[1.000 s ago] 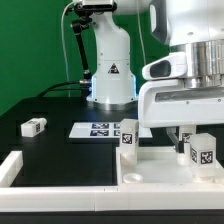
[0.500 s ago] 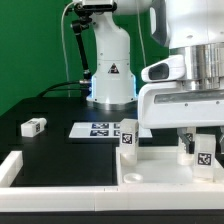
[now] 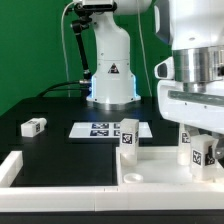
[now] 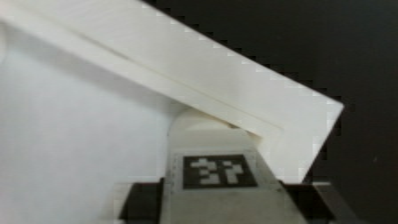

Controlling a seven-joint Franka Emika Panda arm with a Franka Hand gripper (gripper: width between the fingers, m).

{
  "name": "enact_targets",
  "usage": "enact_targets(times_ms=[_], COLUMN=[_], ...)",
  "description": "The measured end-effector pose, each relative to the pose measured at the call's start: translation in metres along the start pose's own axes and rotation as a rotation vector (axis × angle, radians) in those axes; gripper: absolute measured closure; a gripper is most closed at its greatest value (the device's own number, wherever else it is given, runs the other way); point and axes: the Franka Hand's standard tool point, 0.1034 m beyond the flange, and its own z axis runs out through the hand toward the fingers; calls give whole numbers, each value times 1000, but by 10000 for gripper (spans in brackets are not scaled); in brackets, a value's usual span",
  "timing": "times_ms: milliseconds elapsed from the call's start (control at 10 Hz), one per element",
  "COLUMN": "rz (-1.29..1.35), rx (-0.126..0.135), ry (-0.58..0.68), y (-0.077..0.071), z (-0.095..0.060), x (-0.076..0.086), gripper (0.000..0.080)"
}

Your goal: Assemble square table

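Note:
The white square tabletop (image 3: 160,172) lies at the front of the exterior view's right. One tagged white leg (image 3: 128,136) stands at its far corner. A second tagged leg (image 3: 203,155) stands upright near the tabletop's right side, with my gripper (image 3: 199,148) shut on it from above. In the wrist view that leg (image 4: 217,168) fills the gap between the two dark fingers (image 4: 153,200), and my gripper (image 4: 231,206) clamps its sides over the tabletop (image 4: 80,130). A third leg (image 3: 33,126) lies loose on the black table at the left.
The marker board (image 3: 98,129) lies flat behind the tabletop. A low white border bar (image 3: 10,166) sits at the front left. The robot's white base (image 3: 110,70) stands at the back, in front of a green wall.
The jaws have closed from wide open onto the right-hand leg. The hand has stayed in about the same place. The leg stays about where it stood.

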Motion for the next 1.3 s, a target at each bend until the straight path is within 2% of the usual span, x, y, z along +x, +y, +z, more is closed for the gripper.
enact_targets(times_ms=[100,300,400,500,600,700,800,1100,1300], rz=[179,261,237,224,63,-173,-219,-443,-895], rx=[27,32,32,32,32,32,31,29,-6], ry=[-36,-43,-43,-42,-32,-15,-13,-8,44], y=[0,0,0,0,-1,-3,-2,-2,-7], z=[0,1,1,1,0,-2,-1,-1,-5], x=[2,0,0,0,-2,-3,-2,-1,1], gripper=[508,508,420,274,190,190,158,151,151])
